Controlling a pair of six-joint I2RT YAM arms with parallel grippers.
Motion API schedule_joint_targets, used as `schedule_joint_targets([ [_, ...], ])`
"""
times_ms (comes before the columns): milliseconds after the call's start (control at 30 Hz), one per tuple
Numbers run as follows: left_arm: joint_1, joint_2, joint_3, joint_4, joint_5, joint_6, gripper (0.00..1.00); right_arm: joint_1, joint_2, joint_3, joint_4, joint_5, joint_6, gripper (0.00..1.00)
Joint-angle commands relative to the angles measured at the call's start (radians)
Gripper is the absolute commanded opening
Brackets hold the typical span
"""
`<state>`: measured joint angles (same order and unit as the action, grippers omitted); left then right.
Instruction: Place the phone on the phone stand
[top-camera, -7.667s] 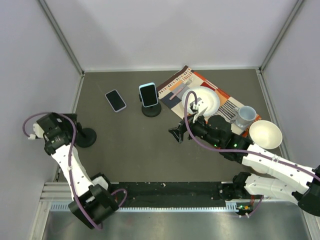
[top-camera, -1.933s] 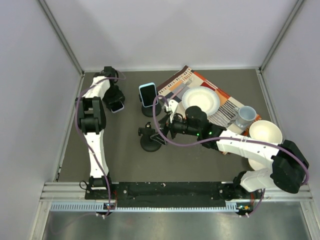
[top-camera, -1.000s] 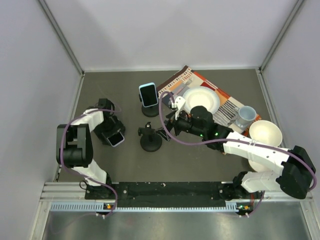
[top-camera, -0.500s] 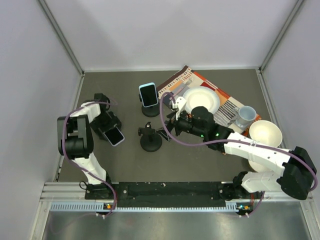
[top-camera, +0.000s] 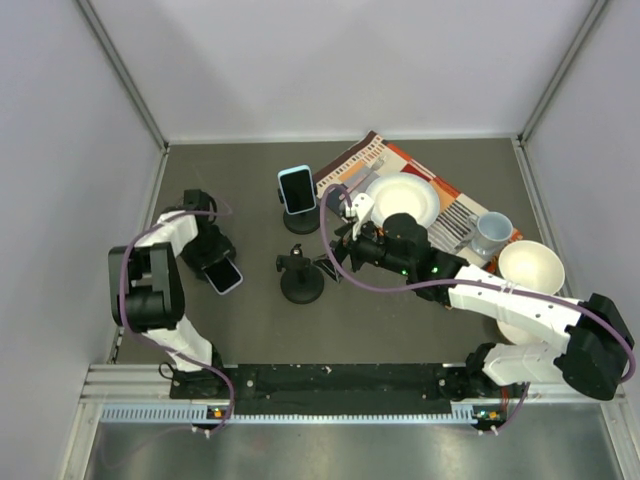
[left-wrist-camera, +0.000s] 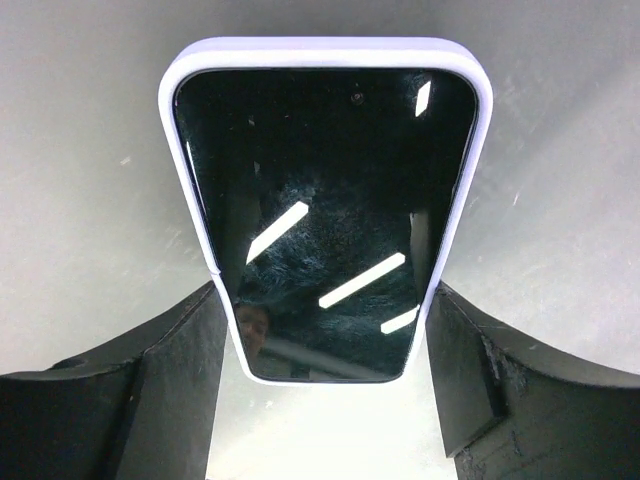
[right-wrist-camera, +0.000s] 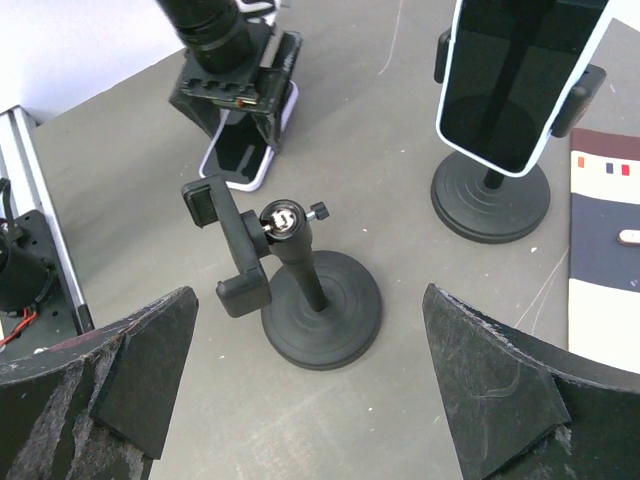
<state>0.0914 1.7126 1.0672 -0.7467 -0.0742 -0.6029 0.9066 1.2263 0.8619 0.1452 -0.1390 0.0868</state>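
Note:
The phone, black screen up in a lavender case, lies low over the table left of the empty stand. My left gripper has a finger against each long edge of the phone's near end, shut on it. From above, that gripper covers part of the phone. The black phone stand has a round base and an empty clamp tilted left. My right gripper is open, just right of the stand, touching nothing.
A second stand at the back holds a blue-cased phone. To the right, a patterned mat carries a white plate and a grey mug. A white bowl sits nearby. Grey walls enclose the table.
The left arm carried the phone from the back of the table to the spot left of the empty stand, then shifted its hold slightly. The right gripper hardly moved.

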Motion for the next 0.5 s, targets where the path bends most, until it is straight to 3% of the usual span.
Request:
schedule_joint_targets([
  [0,0.013,-0.252,-0.036,0.029,-0.062,0.012,0.0,-0.006,-0.019,0.017,0.019,0.059,0.016,0.96],
  [267,0.007,-0.926,-0.058,0.119,0.169,0.06,0.0,-0.008,-0.008,0.061,-0.018,0.088,0.109,0.99],
  [467,-0.038,-1.041,0.062,0.191,0.431,0.052,0.0,-0.006,-0.008,0.147,-0.128,0.059,0.191,0.99],
])
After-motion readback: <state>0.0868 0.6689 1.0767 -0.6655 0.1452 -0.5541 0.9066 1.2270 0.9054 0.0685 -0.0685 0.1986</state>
